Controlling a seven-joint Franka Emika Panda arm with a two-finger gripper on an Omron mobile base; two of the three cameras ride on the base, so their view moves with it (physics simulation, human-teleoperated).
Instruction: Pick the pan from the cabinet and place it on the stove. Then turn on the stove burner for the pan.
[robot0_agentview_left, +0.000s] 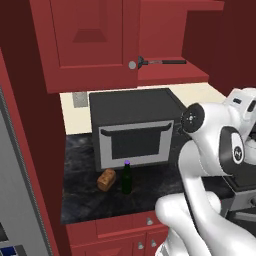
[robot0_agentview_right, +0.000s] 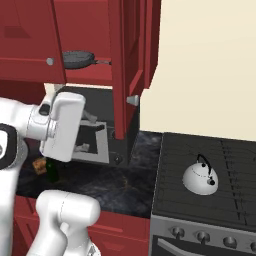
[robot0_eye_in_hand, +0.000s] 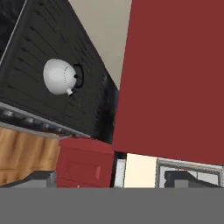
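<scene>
Far left, a tall grey appliance side (robot0_agentview_left: 15, 190) with a flat matte face. Next to it a dark speckled stone counter (robot0_agentview_left: 82, 197), glossy, over low red drawers (robot0_agentview_left: 115, 225) with small round silver knobs.

On the counter: a small brown bread loaf (robot0_agentview_left: 106, 179), crusty-looking, just beside a dark green glass bottle (robot0_agentview_left: 127, 178) with a purple cap, standing upright. Behind both, a boxy black-and-silver microwave (robot0_agentview_left: 132, 127) with a dark window and a flat matte top.

Above it, the cabinet (robot0_agentview_left: 90, 40): red wood, raised-panel doors, round silver knob. Left door is closed, right door (robot0_agentview_right: 131, 65) is swung open, edge-on in the right base view. The pan (robot0_agentview_right: 77, 59) sits inside on the cabinet's bottom shelf, right compartment: round, shallow, dark grey, with its long thin handle pointing right along the shelf.

The white glossy arm (robot0_agentview_left: 210, 160) with dark joints fills the near side. The gripper (robot0_agentview_right: 85, 132) hangs in front of the microwave face, below the cabinet and well apart from the pan. Its jaws stand wide apart with nothing between them; the two dark finger tips (robot0_eye_in_hand: 39, 177) show far apart at the bottom of the hand view.

Right: the stove (robot0_agentview_right: 175, 170), black cast grates in parallel bars, grey steel front with a row of round knobs. A white domed kettle (robot0_agentview_right: 200, 179) with a black loop handle sits on the grates. Cream wall behind.
</scene>
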